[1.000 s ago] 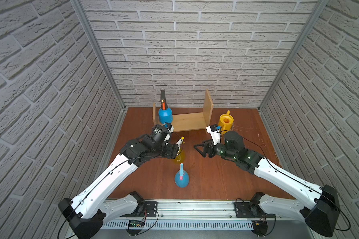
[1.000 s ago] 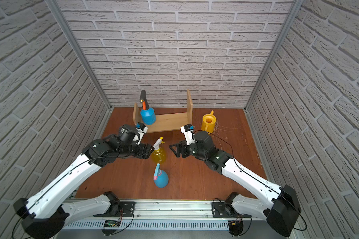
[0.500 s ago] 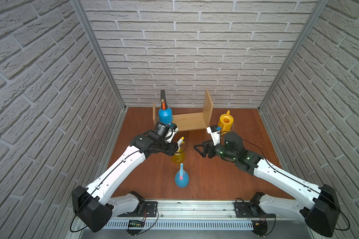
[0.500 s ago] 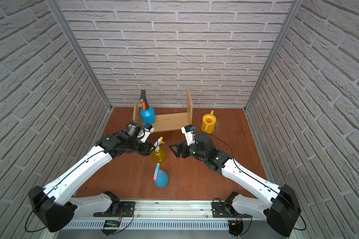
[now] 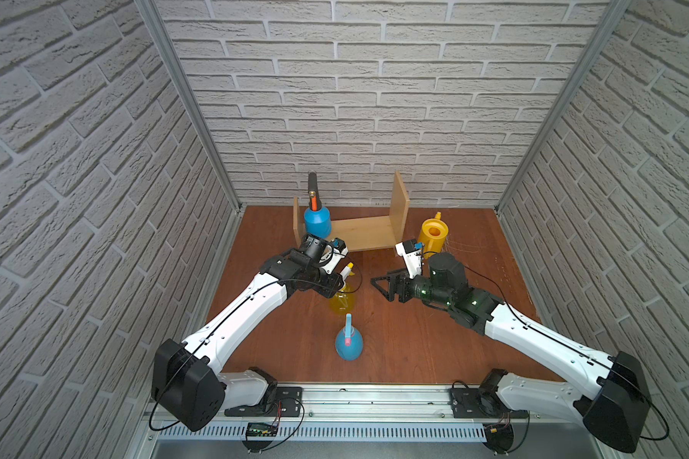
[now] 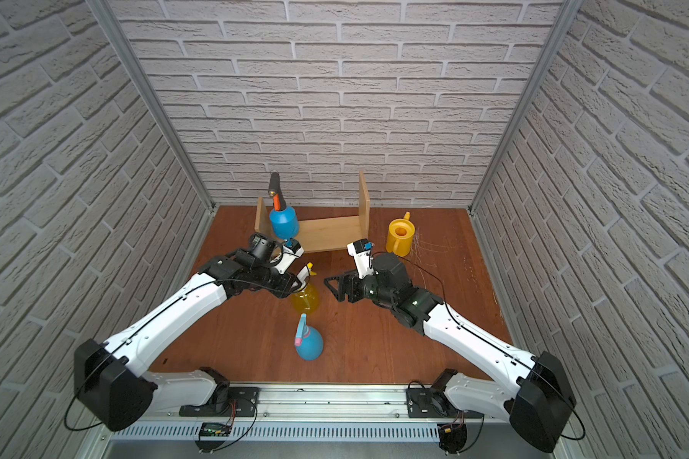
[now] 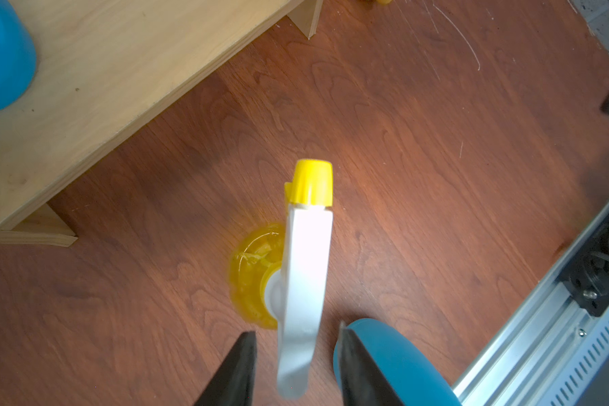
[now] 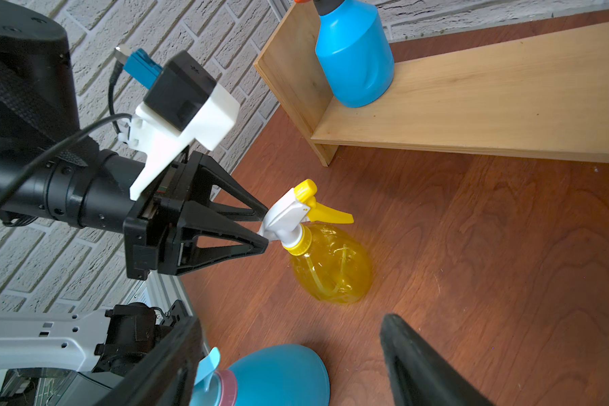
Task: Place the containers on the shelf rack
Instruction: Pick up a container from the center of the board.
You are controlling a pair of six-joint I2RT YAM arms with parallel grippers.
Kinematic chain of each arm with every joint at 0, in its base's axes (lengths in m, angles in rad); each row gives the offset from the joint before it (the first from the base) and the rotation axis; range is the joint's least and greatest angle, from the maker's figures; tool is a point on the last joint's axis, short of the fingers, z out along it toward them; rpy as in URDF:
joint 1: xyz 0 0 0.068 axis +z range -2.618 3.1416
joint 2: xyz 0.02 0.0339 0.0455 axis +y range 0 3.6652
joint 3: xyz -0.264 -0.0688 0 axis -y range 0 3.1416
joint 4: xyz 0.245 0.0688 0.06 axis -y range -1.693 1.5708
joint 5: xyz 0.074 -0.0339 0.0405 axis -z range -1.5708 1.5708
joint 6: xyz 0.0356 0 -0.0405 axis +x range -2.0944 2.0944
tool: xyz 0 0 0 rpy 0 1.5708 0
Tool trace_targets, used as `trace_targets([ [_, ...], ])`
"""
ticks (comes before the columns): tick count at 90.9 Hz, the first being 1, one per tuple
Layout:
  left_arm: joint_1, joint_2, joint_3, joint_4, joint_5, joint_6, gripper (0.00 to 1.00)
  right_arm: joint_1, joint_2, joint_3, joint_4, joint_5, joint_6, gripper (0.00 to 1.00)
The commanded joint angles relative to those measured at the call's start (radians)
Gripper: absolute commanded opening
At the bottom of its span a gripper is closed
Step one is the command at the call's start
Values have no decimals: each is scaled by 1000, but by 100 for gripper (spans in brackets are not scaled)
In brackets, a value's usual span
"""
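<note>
The translucent yellow trigger bottle (image 5: pixel 343 304) stands upright on the floor in front of the shelf rack (image 5: pixel 362 234). My left gripper (image 7: pixel 296 332) straddles the rear of its white spray head (image 8: pixel 285 214). The jaws are narrow, and a slim gap shows on each side. The blue pump sprayer (image 5: pixel 317 222) stands at the left end of the rack's board. The blue-pink teardrop bottle (image 5: pixel 349 345) stands near the front rail. The yellow watering can (image 5: pixel 433 234) sits on the floor right of the rack. My right gripper (image 5: pixel 376 288) hangs open and empty, right of the yellow bottle.
Brick-pattern walls close in the wooden floor (image 5: pixel 434 337) on three sides. A metal rail (image 5: pixel 374 393) with both arm bases runs along the front. The rack's taller side panel (image 5: pixel 399 206) stands next to the watering can.
My left gripper has reached forward to the yellow bottle's spray head, and its jaws have narrowed around it. The right arm has barely moved.
</note>
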Motion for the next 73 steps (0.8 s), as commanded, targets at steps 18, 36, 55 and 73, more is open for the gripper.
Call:
trace_targets([
  [18,17,25,-40,80,71,49,31,-5,3,54,11,-5,-27,84],
  [36,20,49,-47,78,80,69,28,-6,-52,15,17,37,-27,85],
  [55,21,44,-47,98,82,96,7,-8,-78,9,3,58,-37,85],
  [73,21,3,-6,125,146,127,0,-34,-131,64,-99,92,-158,86],
])
